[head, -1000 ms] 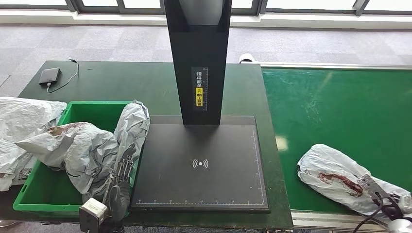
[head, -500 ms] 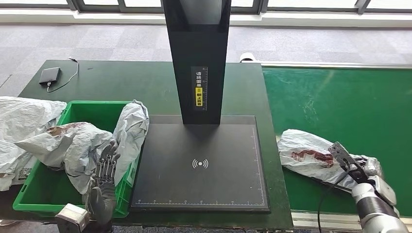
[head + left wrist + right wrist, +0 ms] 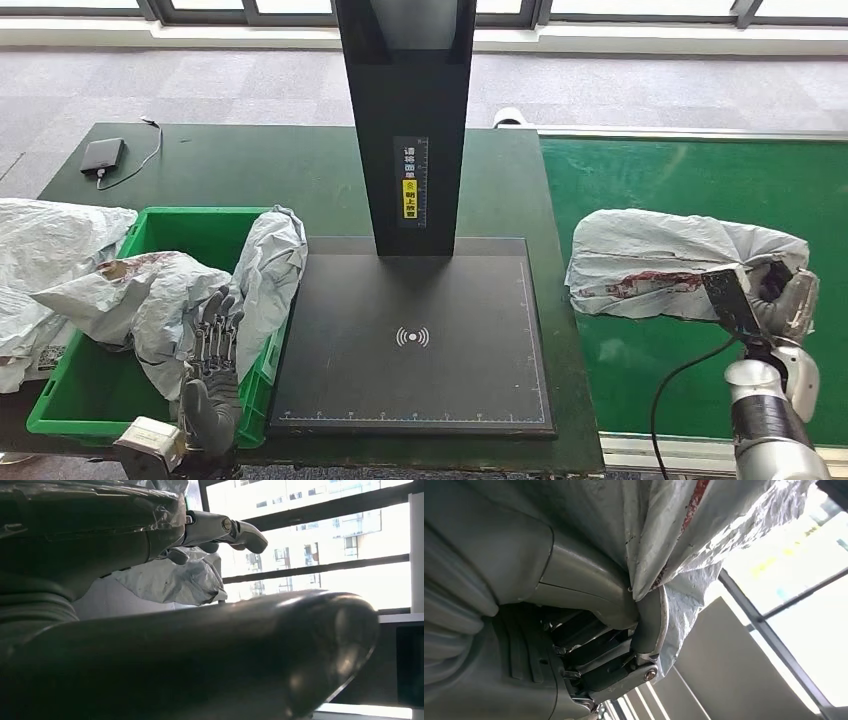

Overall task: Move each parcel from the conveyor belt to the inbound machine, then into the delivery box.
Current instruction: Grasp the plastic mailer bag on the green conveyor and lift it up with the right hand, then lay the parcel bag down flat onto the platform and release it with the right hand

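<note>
Green plastic forms the delivery box [image 3: 150,222] at the left end of the dark table [image 3: 250,165], and it holds crumpled grey parcels: one bag [image 3: 160,300] sprawls across the middle of the bin, and a second, taller bag [image 3: 272,262] stands against the wall next to the inbound machine and rises above the rim. Another grey bag [image 3: 40,250] lies outside the bin on its far left, spilling over the table edge. The left hand [image 3: 212,350] hangs at the bin's near right corner with its fingers [image 3: 235,527] stretched out and apart, gripping nothing; its fingertips lie against the bagged pile. The inbound machine [image 3: 412,320] is a flat black scan plate with a black upright column [image 3: 405,110] behind it, and nothing lies on the plate. To its right runs the green conveyor belt [image 3: 700,180]. The right hand [image 3: 775,300] grips one end of a grey parcel [image 3: 660,262] with a red-brown smear, thumb [image 3: 589,590] pressed into the plastic; the parcel is lifted above the belt, its free end near the belt's left edge, just beside the plate. A small black device [image 3: 102,156] with a cable sits at the table's far left corner.
</note>
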`<move>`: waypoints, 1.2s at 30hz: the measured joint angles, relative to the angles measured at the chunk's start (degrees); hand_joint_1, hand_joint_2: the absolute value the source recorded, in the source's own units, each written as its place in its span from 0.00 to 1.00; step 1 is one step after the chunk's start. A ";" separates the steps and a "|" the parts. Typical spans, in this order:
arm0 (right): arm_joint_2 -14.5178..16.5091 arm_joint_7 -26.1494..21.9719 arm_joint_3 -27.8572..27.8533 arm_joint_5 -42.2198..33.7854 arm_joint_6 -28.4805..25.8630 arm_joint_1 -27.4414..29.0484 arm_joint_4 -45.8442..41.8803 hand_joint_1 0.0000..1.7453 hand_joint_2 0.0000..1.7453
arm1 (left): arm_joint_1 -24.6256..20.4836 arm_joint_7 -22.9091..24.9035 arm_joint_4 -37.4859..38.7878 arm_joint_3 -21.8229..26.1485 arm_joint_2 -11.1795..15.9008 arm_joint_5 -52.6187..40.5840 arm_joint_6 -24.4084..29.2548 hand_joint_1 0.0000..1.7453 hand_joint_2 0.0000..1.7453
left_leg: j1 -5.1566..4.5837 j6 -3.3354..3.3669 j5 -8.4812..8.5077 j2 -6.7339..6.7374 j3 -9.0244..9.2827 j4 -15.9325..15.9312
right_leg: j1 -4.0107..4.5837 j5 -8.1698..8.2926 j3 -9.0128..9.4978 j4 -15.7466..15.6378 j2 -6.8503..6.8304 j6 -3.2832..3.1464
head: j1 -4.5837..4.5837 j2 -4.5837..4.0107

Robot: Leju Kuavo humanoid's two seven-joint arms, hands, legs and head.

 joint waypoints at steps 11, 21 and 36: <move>0.40 4.54 16.42 -6.96 -2.72 17.52 -27.21 1.00 1.00 | -3.26 -0.90 4.35 -3.44 2.40 1.65 1.04 0.00 0.00 | 0.00 -0.06 -0.05 0.10 -0.14 -0.03 | -0.01 -0.04 -0.22 0.03 0.09 -0.03 | 0.00 0.01; 0.25 4.64 20.92 -7.46 -2.35 21.56 -35.28 1.00 1.00 | -4.93 -0.84 7.20 -5.25 3.48 2.39 1.17 0.00 0.00 | -0.03 -0.01 -0.01 0.12 -0.14 -0.01 | -0.03 -0.01 -0.19 0.03 0.12 0.00 | 0.00 0.00; 5.28 2.68 22.52 -3.47 -1.91 15.27 -25.41 1.00 1.00 | -7.42 -0.57 10.61 -7.03 3.79 2.37 0.31 0.00 0.00 | -0.02 -0.11 0.07 0.49 -0.20 -0.04 | -0.02 0.12 -0.30 0.15 0.50 -0.09 | 0.00 0.00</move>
